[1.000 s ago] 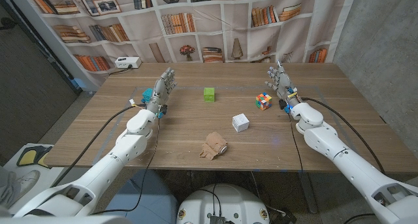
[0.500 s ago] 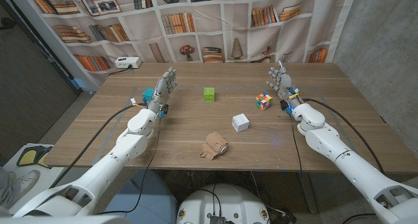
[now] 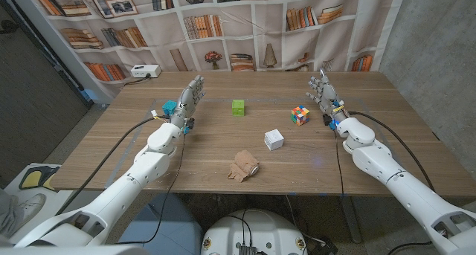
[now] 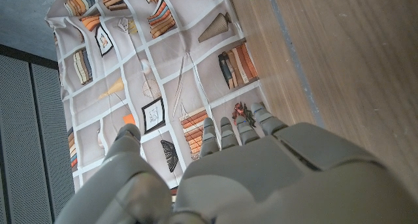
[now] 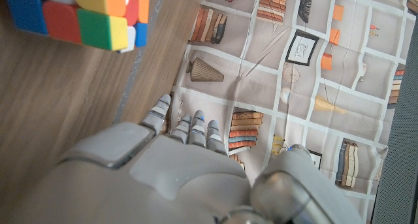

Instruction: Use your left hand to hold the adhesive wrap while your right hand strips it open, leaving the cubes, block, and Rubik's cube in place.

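1. Brown wrap (image 3: 243,166) lies crumpled near the table's (image 3: 111,147) front edge, between the two arms, touched by neither hand.
2. Left hand (image 3: 188,101): raised over the far left of the table, fingers straight and apart, holding nothing. Compared with a second ago it sits a little further forward and inward; the blue cube (image 3: 169,106) just beside it has not moved.
3. Right hand (image 3: 323,93): raised over the far right, fingers apart, holding nothing. It has drifted slightly outward, away from the Rubik's cube (image 3: 300,115).
4. Green cube (image 3: 238,107), white block (image 3: 274,140) and Rubik's cube stand well apart from the wrap, unchanged.
5. Meaning for the task: only small shifts have occurred, and both hands remain well away from the wrap. Judged from this, holding and stripping have not begun; the left hand must first come back toward the front edge.
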`<action>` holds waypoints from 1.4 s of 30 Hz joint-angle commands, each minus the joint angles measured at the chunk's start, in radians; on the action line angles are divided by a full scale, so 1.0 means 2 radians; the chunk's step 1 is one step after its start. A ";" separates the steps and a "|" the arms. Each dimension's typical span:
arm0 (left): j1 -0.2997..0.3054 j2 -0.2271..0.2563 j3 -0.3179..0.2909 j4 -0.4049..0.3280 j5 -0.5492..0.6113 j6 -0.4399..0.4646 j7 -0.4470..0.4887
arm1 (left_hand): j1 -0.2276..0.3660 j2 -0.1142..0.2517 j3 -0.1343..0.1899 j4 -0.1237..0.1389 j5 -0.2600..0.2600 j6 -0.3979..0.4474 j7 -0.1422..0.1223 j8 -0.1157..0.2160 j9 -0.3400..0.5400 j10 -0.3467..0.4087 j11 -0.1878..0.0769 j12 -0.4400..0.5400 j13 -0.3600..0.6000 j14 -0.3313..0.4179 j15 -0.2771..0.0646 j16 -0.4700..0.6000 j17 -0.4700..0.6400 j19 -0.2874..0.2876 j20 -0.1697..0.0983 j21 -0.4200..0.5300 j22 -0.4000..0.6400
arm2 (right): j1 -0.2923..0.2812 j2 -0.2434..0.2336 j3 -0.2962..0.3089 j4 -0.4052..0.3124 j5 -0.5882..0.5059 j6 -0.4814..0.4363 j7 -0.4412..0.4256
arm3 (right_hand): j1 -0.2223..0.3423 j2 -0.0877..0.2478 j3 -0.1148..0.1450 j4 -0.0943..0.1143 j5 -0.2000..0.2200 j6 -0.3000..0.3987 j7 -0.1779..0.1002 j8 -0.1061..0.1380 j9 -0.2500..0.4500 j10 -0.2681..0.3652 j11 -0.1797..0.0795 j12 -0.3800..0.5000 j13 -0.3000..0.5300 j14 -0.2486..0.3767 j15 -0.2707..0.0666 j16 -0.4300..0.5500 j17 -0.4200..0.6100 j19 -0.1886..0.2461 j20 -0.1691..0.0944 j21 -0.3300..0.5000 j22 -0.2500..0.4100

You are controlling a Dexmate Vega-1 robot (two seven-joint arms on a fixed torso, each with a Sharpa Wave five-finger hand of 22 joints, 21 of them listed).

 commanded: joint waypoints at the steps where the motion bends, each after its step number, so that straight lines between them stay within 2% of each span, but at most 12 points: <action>1: 0.003 0.013 0.006 -0.021 0.037 0.003 0.027 | -0.004 -0.001 -0.004 0.000 0.002 0.011 0.003 0.004 0.002 0.007 -0.002 0.004 0.001 0.005 -0.004 0.006 0.002 -0.001 -0.001 0.000 0.001 | 0.016 -0.003 -0.007 0.015 -0.008 0.001 0.017 | 0.008 0.002 0.002 -0.002 -0.001 0.000 0.003 0.000 0.002 -0.008 0.004 -0.002 0.001 -0.008 0.005 0.000 0.001 0.000 0.003 0.003 0.001; 16: 0.001 0.019 0.010 -0.026 0.078 -0.016 0.044 | -0.004 -0.001 -0.005 -0.002 0.002 0.021 0.003 0.005 0.002 0.014 -0.003 0.006 0.001 0.011 -0.008 0.007 0.001 0.001 -0.001 0.000 0.001 | 0.033 0.010 -0.007 0.051 0.002 0.011 0.034 | 0.010 0.003 0.003 -0.004 -0.001 0.000 0.003 0.000 0.002 -0.008 0.009 -0.001 0.001 -0.011 0.009 -0.001 0.001 -0.001 0.007 0.003 0.001; 22: -0.008 0.019 0.019 -0.015 0.106 -0.019 0.052 | -0.004 -0.001 -0.006 -0.003 0.002 0.026 0.002 0.006 0.002 0.016 -0.005 0.007 0.001 0.013 -0.008 0.007 0.001 0.003 -0.001 0.001 0.001 | 0.029 0.014 -0.003 0.057 0.006 0.027 0.039 | 0.012 0.003 0.003 -0.005 -0.001 0.001 0.001 0.000 0.002 -0.011 0.005 -0.002 0.001 -0.012 0.005 -0.001 0.001 0.001 0.002 0.004 0.001; 29: -0.017 0.011 0.025 0.011 0.116 -0.046 0.048 | -0.002 -0.001 -0.006 -0.005 0.002 0.033 0.002 0.008 0.001 0.018 -0.005 0.007 0.001 0.014 -0.012 0.007 0.001 0.004 -0.003 0.001 0.001 | 0.024 0.018 0.002 0.067 0.010 0.047 0.046 | 0.015 0.002 0.003 -0.008 -0.002 0.008 0.000 0.003 0.001 -0.014 -0.001 -0.002 -0.001 -0.011 0.001 0.000 0.000 0.006 -0.018 0.006 0.001; 34: -0.016 0.005 0.026 0.024 0.124 -0.068 0.053 | 0.002 0.000 -0.005 -0.007 0.002 0.033 0.002 0.006 0.001 0.023 -0.009 0.008 0.001 0.018 -0.015 0.008 0.001 0.006 -0.003 0.001 0.001 | 0.018 0.009 0.001 0.056 0.008 0.041 0.046 | 0.012 -0.001 0.001 -0.007 -0.002 0.005 0.004 0.001 0.001 -0.018 0.005 -0.003 -0.001 -0.014 0.006 0.000 0.000 0.006 -0.019 0.006 0.001; 42: -0.010 0.001 0.024 0.030 0.139 -0.095 0.066 | 0.007 0.000 -0.005 -0.011 0.002 0.038 0.001 0.007 0.001 0.030 -0.007 0.010 0.001 0.025 -0.017 0.009 0.000 0.012 -0.006 0.002 0.001 | 0.016 0.009 0.002 0.057 0.009 0.042 0.045 | 0.010 -0.002 -0.001 -0.007 -0.003 0.003 0.005 0.000 0.001 -0.021 0.006 -0.004 -0.001 -0.016 0.007 -0.001 0.000 0.004 -0.018 0.005 0.001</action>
